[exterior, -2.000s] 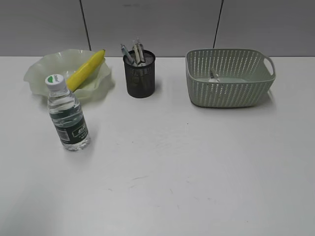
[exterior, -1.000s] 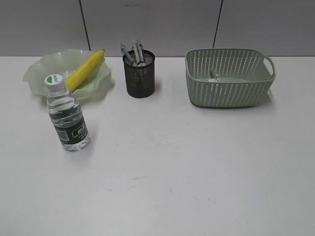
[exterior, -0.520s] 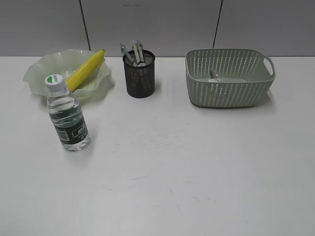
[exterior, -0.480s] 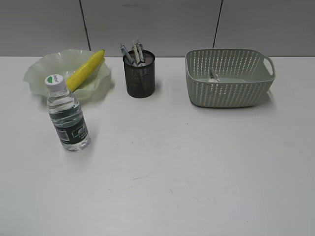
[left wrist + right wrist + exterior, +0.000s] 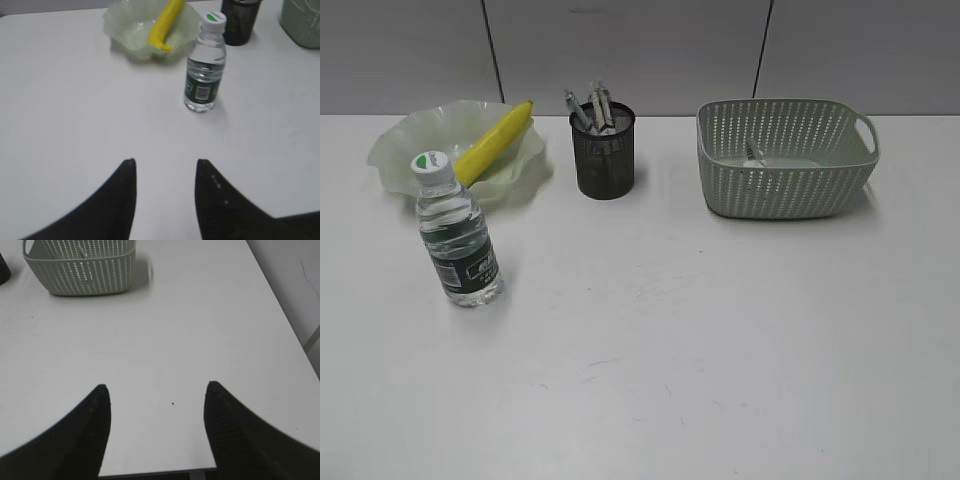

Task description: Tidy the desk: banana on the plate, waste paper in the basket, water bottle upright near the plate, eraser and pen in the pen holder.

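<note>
The banana (image 5: 496,141) lies in the plate (image 5: 405,145) at the back left of the desk (image 5: 720,330). The water bottle (image 5: 457,232) stands upright in front of the plate; it also shows in the left wrist view (image 5: 204,76), with the banana (image 5: 164,21) and the plate (image 5: 127,30). The pen holder (image 5: 604,152) holds pens. The basket (image 5: 783,157) at the back right holds the waste paper (image 5: 754,155). My left gripper (image 5: 165,162) is open and empty above bare desk, well short of the bottle. My right gripper (image 5: 157,387) is open and empty near the desk's front edge. The eraser is not visible.
The basket also shows at the top left of the right wrist view (image 5: 80,267). The desk's right edge (image 5: 280,320) runs along the right of that view. Neither arm shows in the exterior view.
The water bottle has not moved. Nothing else has moved either.
</note>
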